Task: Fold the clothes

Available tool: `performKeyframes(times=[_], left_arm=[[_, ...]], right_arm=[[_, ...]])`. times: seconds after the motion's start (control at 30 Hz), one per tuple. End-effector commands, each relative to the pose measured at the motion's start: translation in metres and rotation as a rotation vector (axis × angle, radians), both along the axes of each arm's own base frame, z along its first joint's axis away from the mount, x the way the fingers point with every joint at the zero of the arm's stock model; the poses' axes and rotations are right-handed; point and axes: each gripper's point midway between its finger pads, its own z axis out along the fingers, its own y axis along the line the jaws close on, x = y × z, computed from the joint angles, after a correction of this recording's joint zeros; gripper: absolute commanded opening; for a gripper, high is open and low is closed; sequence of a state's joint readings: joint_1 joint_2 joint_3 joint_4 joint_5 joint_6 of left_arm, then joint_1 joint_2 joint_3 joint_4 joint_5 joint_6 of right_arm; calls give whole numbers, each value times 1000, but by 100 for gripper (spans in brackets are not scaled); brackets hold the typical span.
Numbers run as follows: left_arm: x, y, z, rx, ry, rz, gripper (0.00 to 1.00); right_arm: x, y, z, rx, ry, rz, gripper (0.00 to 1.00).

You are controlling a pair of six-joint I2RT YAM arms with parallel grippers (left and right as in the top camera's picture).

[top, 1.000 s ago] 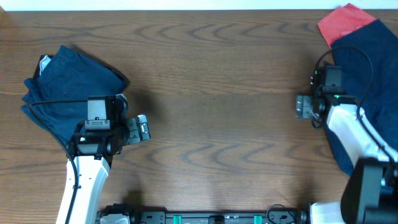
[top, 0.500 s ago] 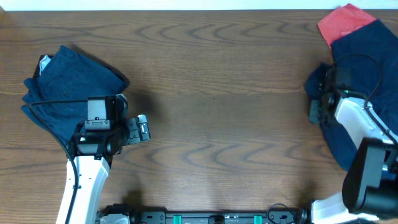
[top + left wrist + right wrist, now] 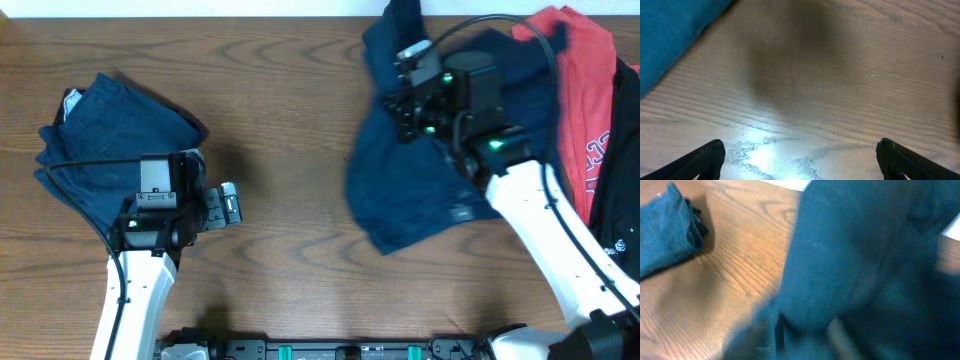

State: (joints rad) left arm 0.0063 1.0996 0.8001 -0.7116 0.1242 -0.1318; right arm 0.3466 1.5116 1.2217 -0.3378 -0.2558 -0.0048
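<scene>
Hauled from right edge to middle of counter (image 3: 300,120), clenched in right claw (image 3: 411,104): dark navy woven shorts (image 3: 420,190); left claw (image 3: 800,150) released; ready for spreading.

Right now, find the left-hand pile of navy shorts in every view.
Overhead: shorts pile at far left, upper half.
Left wrist: its blue edge fills the top-left corner.
Right wrist: top left, past the blurred lifted shorts.
Shared landmark: the wood-grain table.

2 navy shorts (image 3: 110,130) (image 3: 410,190), 1 red top (image 3: 585,80)
</scene>
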Motion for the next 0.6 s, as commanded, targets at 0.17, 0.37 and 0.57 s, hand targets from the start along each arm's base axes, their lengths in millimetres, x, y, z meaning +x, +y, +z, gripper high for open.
performKeyframes(times=[0.17, 0.37, 0.57], left_arm=[[11, -1, 11, -19, -48, 12, 98], [25, -41, 25, -236, -115, -84, 98], [21, -79, 0, -379, 28, -29, 100]], right_arm=[[11, -101, -15, -112, 81, -544, 99], [-19, -197, -24, -221, 193, -784, 99], [-65, -282, -61, -299, 434, -990, 99]])
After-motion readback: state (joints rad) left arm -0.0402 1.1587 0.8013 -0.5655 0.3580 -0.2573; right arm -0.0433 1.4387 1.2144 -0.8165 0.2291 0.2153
